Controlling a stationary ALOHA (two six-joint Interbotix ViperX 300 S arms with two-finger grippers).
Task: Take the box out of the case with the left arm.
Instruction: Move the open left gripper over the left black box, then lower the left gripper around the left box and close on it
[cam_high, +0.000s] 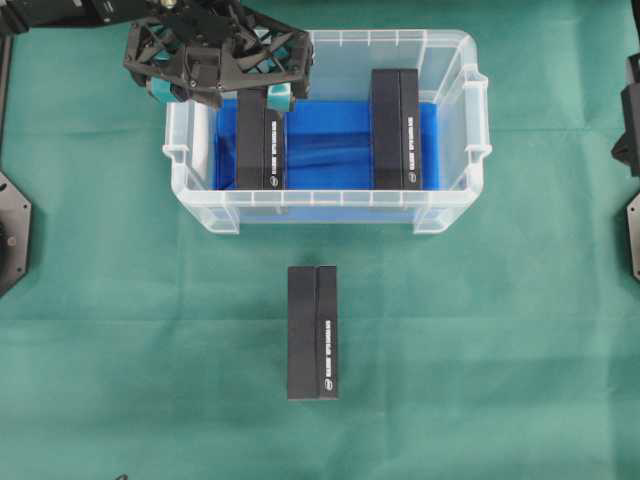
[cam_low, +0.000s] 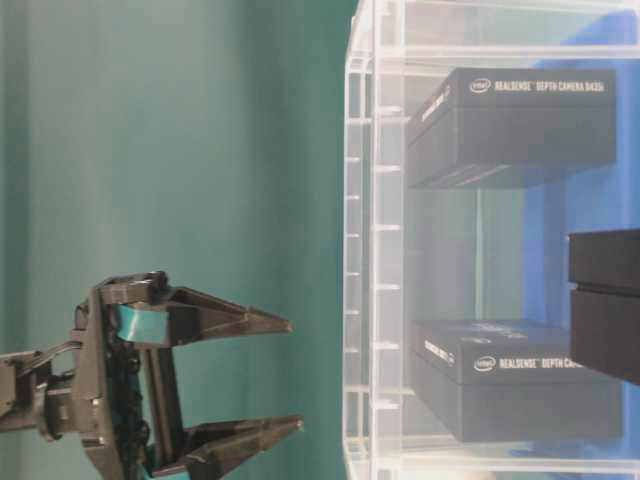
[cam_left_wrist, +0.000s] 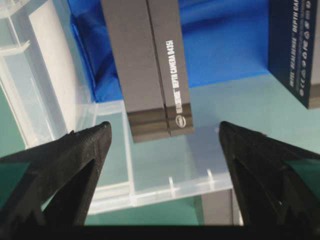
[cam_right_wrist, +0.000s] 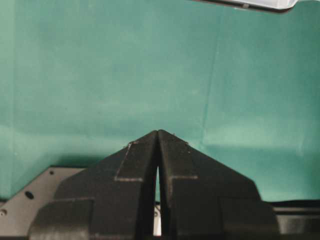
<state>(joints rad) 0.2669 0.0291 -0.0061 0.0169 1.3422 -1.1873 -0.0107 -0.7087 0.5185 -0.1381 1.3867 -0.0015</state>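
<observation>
The left end effector (cam_high: 225, 85) hovers spread wide over the box (cam_high: 261, 140) at the case's (cam_high: 320, 208) left end; rigid, smooth cardboard, probably light, best pinched across its narrow sides.

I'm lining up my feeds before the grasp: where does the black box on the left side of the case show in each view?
Overhead: left box stands in the case, far end under the open left gripper.
Table-level: lower box behind the clear wall; gripper left of the case.
Left wrist: top centre, between the gripper fingers.
Right wrist: not in view.
Shared landmark: the blue lining.
</observation>
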